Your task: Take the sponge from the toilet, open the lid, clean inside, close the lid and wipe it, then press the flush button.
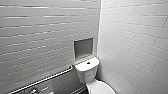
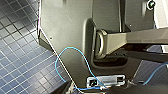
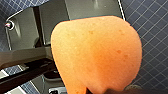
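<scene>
The white toilet (image 1: 87, 70) stands in the corner in the head view, its boxy tank against the back wall. A dark flush button (image 1: 88, 63) sits on the tank top. Below it the white oval lid (image 1: 101, 88) lies down over the bowl, partly cut off by the picture's edge. In the right wrist view the orange sponge (image 3: 97, 52) looms large and close. My right gripper (image 3: 110, 90) is shut on the sponge's pinched end, over the floor. My left gripper stands open, with nothing seen in it.
A metal grab bar (image 1: 42, 80) runs along the left wall, and a grey metal panel (image 1: 83, 47) is set in the wall above the tank. White tiled walls close in left and right. Dark blue tile floor (image 2: 20, 50) shows beneath my grey body.
</scene>
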Available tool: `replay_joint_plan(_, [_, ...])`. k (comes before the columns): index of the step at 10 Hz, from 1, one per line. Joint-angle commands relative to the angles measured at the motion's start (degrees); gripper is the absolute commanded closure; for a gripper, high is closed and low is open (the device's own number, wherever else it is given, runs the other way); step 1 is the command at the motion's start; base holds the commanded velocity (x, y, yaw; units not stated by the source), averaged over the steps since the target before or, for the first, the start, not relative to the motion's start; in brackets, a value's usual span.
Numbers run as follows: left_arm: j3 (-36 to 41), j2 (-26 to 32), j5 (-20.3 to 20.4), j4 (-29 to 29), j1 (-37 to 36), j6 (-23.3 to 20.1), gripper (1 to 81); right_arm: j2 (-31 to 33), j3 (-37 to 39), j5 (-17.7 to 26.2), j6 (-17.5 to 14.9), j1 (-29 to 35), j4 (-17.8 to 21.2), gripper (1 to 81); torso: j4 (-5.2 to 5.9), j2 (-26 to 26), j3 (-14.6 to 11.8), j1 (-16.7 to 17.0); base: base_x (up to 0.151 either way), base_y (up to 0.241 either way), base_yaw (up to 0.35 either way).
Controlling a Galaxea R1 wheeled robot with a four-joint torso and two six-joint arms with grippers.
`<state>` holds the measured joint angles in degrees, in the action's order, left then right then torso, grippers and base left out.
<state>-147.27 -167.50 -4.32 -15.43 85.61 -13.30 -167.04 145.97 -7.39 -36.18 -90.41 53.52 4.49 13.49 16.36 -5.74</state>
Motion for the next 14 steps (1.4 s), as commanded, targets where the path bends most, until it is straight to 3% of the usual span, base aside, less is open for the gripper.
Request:
replay_joint_plan(1, [-0.82, 0.23, -4.21, -0.47, -1.8, -0.06, 1.0, -1.4, 2.79, 4.31, 0.06, 1.4, -0.4, 81.1, 0.0, 0.0, 0.0, 0.0, 0.0, 0.0, 0.0])
replay_joint_plan(3, [-0.91, 0.14, -4.21, -0.65, -1.81, 0.03, 1.0, -0.34, 3.78, 7.56, 0.41, 1.67, -0.52, 81.1, 0.0, 0.0, 0.0, 0.0, 0.0, 0.0, 0.0])
replay_joint_plan(4, [-0.91, 0.14, -4.12, -0.74, -1.89, 0.03, 1.0, -0.17, 4.14, 6.77, 1.46, 1.93, -0.08, 81.1, 0.0, 0.0, 0.0, 0.0, 0.0, 0.0, 0.0])
replay_joint_plan(5, [-0.91, 0.05, -4.12, -0.74, -1.89, 0.03, 1.0, 0.45, 4.22, 6.6, 4.77, 1.85, -0.51, 81.1, 0.0, 0.0, 0.0, 0.0, 0.0, 0.0, 0.0])
replay_joint_plan(6, [-0.91, 0.05, -4.12, -0.74, -1.89, 0.03, 1.0, -0.49, 4.22, 3.6, 5.75, 1.06, -0.53, 81.1, 0.0, 0.0, 0.0, 0.0, 0.0, 0.0, 0.0])
replay_joint_plan(7, [-0.91, -0.03, -4.12, -0.74, -1.98, 0.03, 1.0, -3.12, 4.84, -11.27, 6.12, -1.3, 0.36, 81.1, 0.0, 0.0, 0.0, 0.0, 0.0, 0.0, 0.0])
replay_joint_plan(8, [-0.91, -0.21, -4.12, -0.74, -1.98, 0.03, 1.0, -5.35, 3.79, -21.08, 8.85, -2.28, 0.54, 81.1, 0.0, 0.0, 0.0, 0.0, 0.0, 0.0, 0.0])
replay_joint_plan(9, [-0.91, -0.3, -4.12, -0.74, -1.98, 0.03, 1.0, -5.62, 3.34, -23.03, 17.56, -2.11, 0.12, 81.1, 0.0, 0.0, 0.0, 0.0, 0.0, 0.0, 0.0])
replay_joint_plan(10, [-0.91, -0.3, -4.03, -0.74, -1.98, 0.03, 1.0, -5.09, 2.38, -21.0, 21.94, -1.93, -0.69, 81.1, 0.0, 0.0, 0.0, 0.0, 0.0, 0.0, 0.0])
replay_joint_plan(12, [-0.91, -0.2, -4.12, -0.74, -1.98, 0.03, 1.0, -4.38, 1.84, -16.54, 22.47, -1.58, -4.09, 81.1, 0.0, 0.0, 0.0, 0.0, 0.0, 0.0, 0.0])
replay_joint_plan(13, [-0.91, -0.38, -4.21, -0.65, -1.98, 0.03, 1.0, -4.13, 3.68, -11.12, 22.73, -1.32, -9.52, 81.1, 0.0, 0.0, 0.0, 0.0, 0.0, 0.0, 0.0])
replay_joint_plan(14, [-0.91, -0.38, -4.21, -0.74, -1.98, 0.03, 1.0, -4.91, 8.53, -3.51, 24.93, -0.62, -17.48, 81.1, 0.0, 0.0, 0.0, 0.0, 0.0, 0.0, 0.0])
